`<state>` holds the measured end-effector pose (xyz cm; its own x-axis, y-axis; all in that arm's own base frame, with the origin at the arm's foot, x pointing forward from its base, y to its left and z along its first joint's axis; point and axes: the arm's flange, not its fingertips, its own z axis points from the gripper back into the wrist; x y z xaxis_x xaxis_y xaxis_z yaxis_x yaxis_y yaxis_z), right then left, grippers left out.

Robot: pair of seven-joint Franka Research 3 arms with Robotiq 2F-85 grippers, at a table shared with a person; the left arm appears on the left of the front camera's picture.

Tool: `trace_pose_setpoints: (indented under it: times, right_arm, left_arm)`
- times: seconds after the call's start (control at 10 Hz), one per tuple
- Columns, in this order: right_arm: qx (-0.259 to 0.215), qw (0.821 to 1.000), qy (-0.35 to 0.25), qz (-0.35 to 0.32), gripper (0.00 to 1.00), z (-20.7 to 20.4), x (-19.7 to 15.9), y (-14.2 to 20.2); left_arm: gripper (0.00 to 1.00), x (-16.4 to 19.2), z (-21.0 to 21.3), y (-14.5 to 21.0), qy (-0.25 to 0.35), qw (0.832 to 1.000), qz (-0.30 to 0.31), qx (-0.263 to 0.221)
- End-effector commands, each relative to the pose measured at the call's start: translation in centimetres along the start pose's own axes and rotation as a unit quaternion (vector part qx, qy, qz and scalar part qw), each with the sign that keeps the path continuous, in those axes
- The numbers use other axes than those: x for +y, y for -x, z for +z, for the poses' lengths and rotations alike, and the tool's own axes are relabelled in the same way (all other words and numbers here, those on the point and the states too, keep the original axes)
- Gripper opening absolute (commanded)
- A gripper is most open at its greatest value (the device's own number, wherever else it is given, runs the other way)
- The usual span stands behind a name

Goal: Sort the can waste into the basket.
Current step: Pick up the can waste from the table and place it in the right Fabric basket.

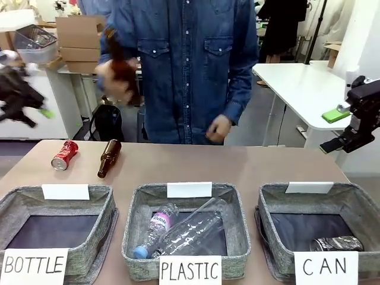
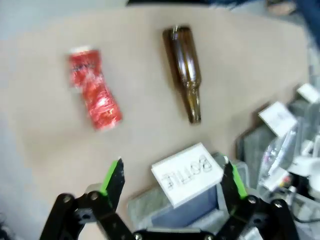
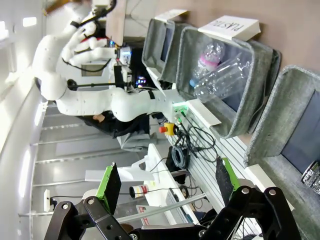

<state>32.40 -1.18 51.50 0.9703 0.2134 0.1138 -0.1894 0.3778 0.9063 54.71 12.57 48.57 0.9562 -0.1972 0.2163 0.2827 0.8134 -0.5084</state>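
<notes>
Jaws of the left gripper [image 2: 172, 169] stand wide apart, nothing between them. Directly below its fingers sits the BOTTLE card [image 2: 187, 172] on the BOTTLE basket [image 2: 150, 207]. That's the wrong bin, ignore it.

The red can [image 2: 95, 90] lies on its side on bare table ahead of the gripper, offset toward its left-hand finger. It's dented and untouched. Beside it, apart from it and ahead toward the other finger, lies a brown bottle [image 2: 185, 70]. That's not yours.

Likely step: get the red can. Shift the gripper sideways until the can's middle sits between the fingers. Turn the wrist a little so the pads close across its width, not end to end. Come down straight and close gently, because a dented wall may slip or crush. Keep the outer finger clear of the bottle.

The right gripper [image 3: 166, 181] is also spread open and empty, and hangs off the table's far end from the left one. The CAN basket [image 1: 270, 205] is on that side, past the PLASTIC basket [image 1: 139, 214], with the dark can [image 1: 336, 243] already lying inside. Carry the can high over both other bins and release it low inside the CAN rim.

Beyond the can, the person's hand [image 1: 116, 80] holds another bottle up, blurred. Watch it before you reach.
</notes>
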Motion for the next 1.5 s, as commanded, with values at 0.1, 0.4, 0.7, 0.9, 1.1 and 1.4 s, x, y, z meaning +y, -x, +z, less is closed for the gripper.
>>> trace_pose_setpoints:
  times: [0.1,0.4,0.7,0.9,1.1,1.4]
  right_arm:
    - [0.006,1.0,0.004,0.008,1.0,0.3,-0.1,0.2]
    - [0.006,1.0,0.004,0.008,1.0,0.3,-0.1,0.2]
    - [0.006,1.0,0.004,0.008,1.0,0.3,-0.1,0.2]
    - [0.006,1.0,0.004,0.008,1.0,0.3,-0.1,0.2]
    - [0.006,1.0,0.004,0.008,1.0,0.3,-0.1,0.2]
    - [0.006,1.0,0.004,0.008,1.0,0.3,-0.1,0.2]
  left_arm:
    - [1.0,0.9,9.0,11.3,0.075,0.992,-0.1,0.034]
    - [1.0,1.2,12.0,19.6,0.083,0.985,-0.116,-0.102]
    - [1.0,2.0,12.1,19.6,0.093,0.984,-0.105,-0.108]
    - [1.0,2.2,12.3,19.1,0.089,0.985,-0.109,-0.097]
    - [1.0,1.5,11.5,16.2,0.08,0.989,-0.108,-0.06]
    - [1.0,2.4,11.9,16.1,0.084,0.989,-0.098,-0.07]
